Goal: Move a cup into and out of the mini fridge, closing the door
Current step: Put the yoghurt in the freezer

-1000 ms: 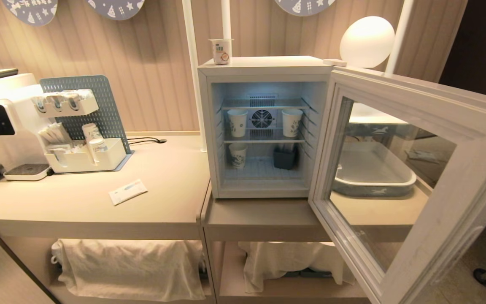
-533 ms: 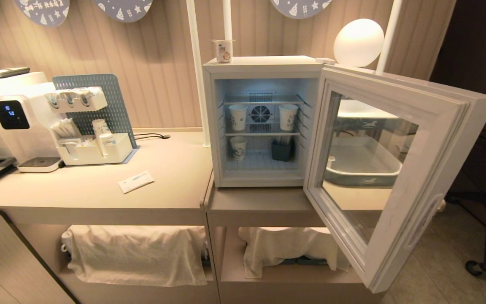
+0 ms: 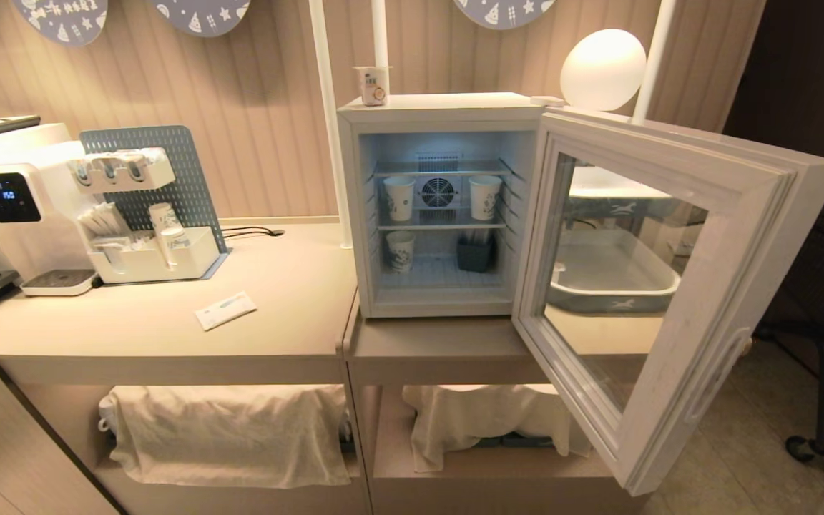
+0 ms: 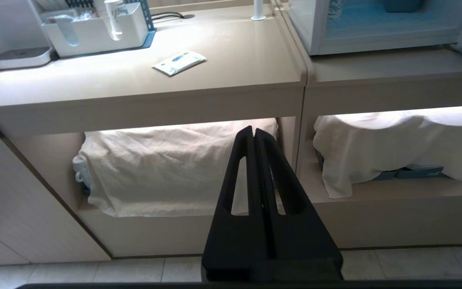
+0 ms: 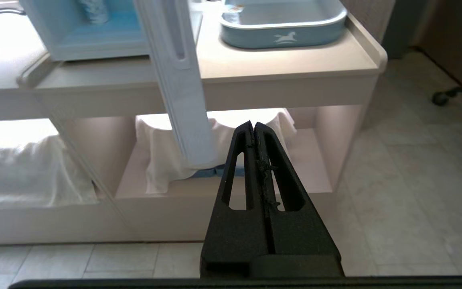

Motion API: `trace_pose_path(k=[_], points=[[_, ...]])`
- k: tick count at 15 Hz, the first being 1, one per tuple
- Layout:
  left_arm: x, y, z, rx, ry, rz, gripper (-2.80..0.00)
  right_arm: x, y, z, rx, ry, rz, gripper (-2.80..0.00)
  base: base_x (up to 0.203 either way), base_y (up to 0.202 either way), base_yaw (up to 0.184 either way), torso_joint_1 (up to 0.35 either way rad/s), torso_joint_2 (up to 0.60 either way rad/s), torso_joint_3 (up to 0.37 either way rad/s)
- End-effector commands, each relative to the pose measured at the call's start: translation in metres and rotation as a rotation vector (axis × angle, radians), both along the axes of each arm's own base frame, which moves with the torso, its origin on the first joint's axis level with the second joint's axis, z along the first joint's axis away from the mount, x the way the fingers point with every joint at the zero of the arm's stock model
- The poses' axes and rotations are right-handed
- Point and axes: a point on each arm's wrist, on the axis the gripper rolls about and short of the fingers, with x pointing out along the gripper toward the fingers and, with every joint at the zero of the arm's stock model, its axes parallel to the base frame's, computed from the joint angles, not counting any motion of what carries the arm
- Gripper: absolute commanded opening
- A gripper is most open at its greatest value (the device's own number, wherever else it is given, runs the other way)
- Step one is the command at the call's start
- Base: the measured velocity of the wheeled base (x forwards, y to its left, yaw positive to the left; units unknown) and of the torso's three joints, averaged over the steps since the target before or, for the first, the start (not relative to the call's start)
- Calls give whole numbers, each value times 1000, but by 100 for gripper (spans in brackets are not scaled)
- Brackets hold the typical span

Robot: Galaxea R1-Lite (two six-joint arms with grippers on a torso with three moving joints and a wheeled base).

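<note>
Beige counter (image 3: 169, 336), one open mini fridge (image 3: 448, 107), three paper cups (image 3: 398, 198), one cup (image 3: 373, 85) atop

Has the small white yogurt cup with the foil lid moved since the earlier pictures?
No. The small white yogurt cup stands at the same left front corner on top of the white mini fridge; only the camera shifted.

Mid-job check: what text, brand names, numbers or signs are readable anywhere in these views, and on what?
No text reads clearly.
Small white yogurt cup on top of the white mini fridge: label print too small.
White water dispenser's dark display: lit digits, blurred.
Flat white sachet on the beige counter: print blurred.
Blue-grey tray: white horse emblem, no words.
</note>
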Motion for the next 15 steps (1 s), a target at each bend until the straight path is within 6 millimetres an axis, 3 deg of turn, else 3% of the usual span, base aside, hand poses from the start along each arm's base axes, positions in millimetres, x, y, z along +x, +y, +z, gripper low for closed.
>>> trace_pose_path(k=[1,15], points=[[0,0,0,0,2,0,-280,0,0,0,0,2,1,-280,2,142,-5,-2,7,-2],[0,0,0,-3,0,2,-280,0,0,0,0,2,1,-280,0,193,2,3,2,2]])
